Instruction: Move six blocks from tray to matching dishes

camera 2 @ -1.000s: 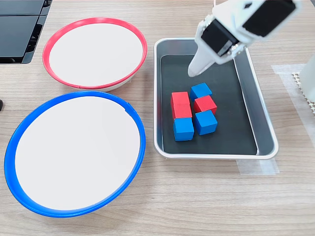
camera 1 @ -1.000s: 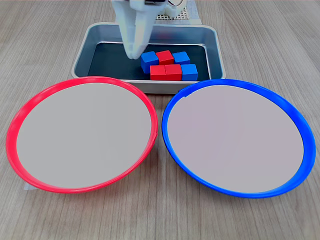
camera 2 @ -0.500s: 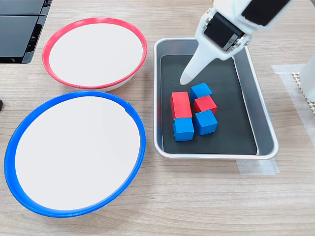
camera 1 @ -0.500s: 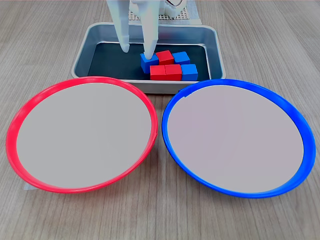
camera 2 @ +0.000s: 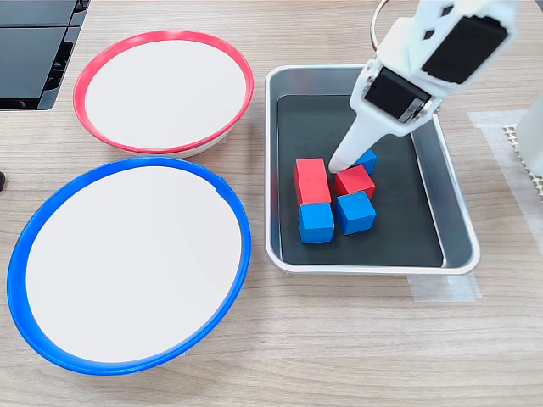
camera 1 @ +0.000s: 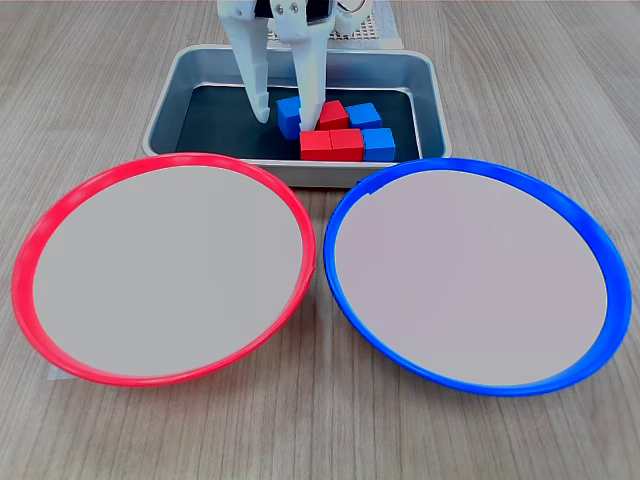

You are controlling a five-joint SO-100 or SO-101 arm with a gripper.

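Observation:
The silver tray (camera 1: 430, 100) (camera 2: 454, 212) holds all six blocks in a tight cluster. My gripper (camera 1: 286, 120) (camera 2: 356, 158) is open and lowered into the tray, with one finger on each side of a blue block (camera 1: 289, 112) (camera 2: 368, 158). Beside it lie a red block (camera 1: 333, 114) (camera 2: 354, 181) and another blue block (camera 1: 363, 115) (camera 2: 354, 212). Two red blocks (camera 1: 331, 146) (camera 2: 311, 180) and a third blue block (camera 1: 379, 143) (camera 2: 316, 222) form the row nearer the dishes. The red-rimmed dish (camera 1: 20, 290) (camera 2: 161, 36) and the blue-rimmed dish (camera 1: 331, 262) (camera 2: 244, 246) hold nothing.
Both dishes sit close against the tray's long side on a wooden table. A black device (camera 2: 34, 51) lies at the second exterior view's upper left. The arm's white base (camera 2: 533, 127) stands at the second exterior view's right edge, on a perforated mat (camera 1: 350, 35).
The jaws went from shut to open. The gripper then dropped and shifted over the cluster's end, so its fingers now straddle the blue block. That block has moved slightly away from the row nearer the dishes.

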